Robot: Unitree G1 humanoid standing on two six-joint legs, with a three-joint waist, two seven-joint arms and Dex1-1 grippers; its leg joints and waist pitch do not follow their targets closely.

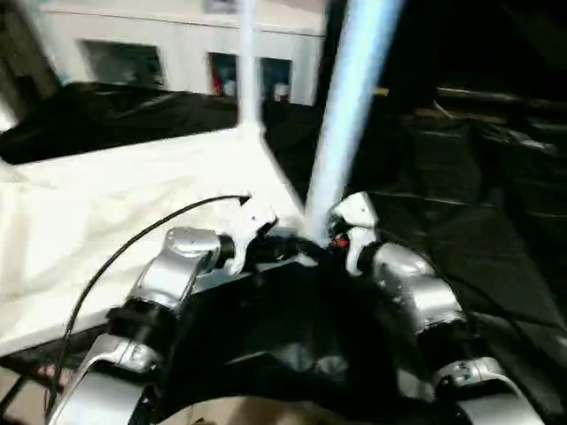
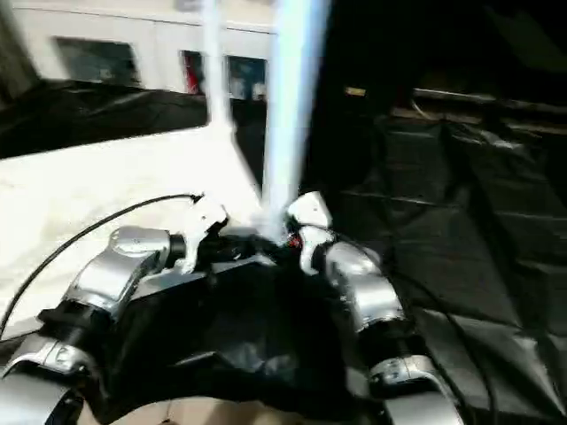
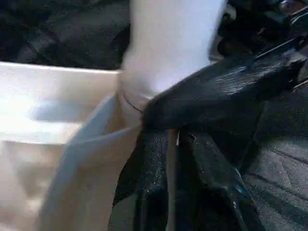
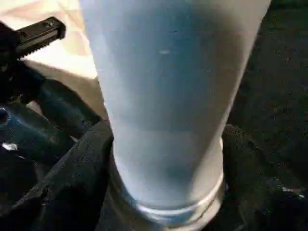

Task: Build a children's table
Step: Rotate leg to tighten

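White tabletop lies underside-up on black sheeting; upright leg stands in its near corner socket. Right end effector clamps leg base, w/ left end effector beside, grip unclear, prob. steadying the corner

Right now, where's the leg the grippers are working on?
The leg stands upright at the near right corner of the upturned tabletop, between the left gripper and right gripper, in front of the cabinet.

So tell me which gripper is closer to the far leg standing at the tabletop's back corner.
Left. The left gripper sits on the tabletop side of the near leg, beneath the far leg; the right gripper is beyond the near leg.
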